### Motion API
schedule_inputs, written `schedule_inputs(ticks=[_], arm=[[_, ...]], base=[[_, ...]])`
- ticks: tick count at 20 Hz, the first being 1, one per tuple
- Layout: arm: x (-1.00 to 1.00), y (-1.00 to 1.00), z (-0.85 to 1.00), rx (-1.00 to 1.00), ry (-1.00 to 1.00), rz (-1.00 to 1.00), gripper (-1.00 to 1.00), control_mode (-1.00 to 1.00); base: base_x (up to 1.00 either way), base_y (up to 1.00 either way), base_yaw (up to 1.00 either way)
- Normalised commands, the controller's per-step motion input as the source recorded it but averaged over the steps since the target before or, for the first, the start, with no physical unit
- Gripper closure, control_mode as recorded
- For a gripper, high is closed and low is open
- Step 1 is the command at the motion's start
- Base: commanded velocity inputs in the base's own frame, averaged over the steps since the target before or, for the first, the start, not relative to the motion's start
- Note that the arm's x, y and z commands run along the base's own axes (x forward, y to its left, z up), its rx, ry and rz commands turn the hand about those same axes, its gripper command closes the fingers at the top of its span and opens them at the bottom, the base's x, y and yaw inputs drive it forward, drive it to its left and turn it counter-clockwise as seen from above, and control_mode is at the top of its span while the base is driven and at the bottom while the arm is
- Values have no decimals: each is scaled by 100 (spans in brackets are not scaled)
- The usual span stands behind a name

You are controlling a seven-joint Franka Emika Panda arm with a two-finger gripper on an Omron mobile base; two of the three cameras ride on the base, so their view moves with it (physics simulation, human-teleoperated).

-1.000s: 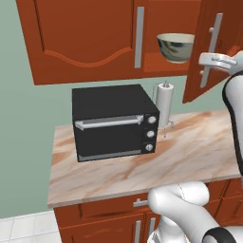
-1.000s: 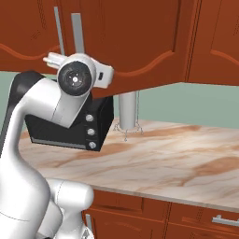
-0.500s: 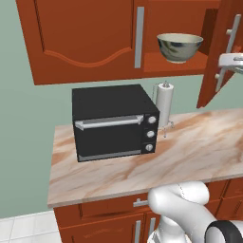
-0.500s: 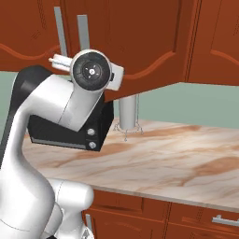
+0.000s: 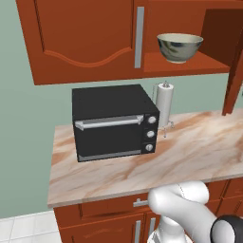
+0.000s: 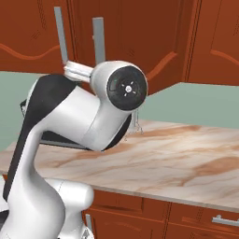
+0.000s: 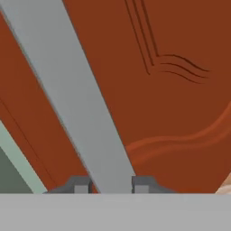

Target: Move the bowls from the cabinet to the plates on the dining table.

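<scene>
The robot's fingers (image 7: 109, 185) are clamping the grey bar handle (image 7: 72, 97) of the cabinet (image 5: 85, 42) door, while the patterned bowl (image 5: 179, 47) is sitting on the open shelf above the counter (image 5: 190, 152).

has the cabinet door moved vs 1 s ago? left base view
Yes. The open cabinet door has swung further right, away from the patterned bowl on the shelf, widening the opening. The black oven sits at the same spot, so the camera held.
</scene>
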Motion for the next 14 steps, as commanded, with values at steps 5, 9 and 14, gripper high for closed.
schedule_inputs(ticks=[5, 9, 14], arm=[[-33, -54, -7, 3, -1, 4, 100, -100], [-19, -57, -8, 1, -8, 5, 100, -100], [-12, -50, -13, 2, -13, 2, 100, -100]], base=[[0, 0, 0], [0, 0, 0], [0, 0, 0]])
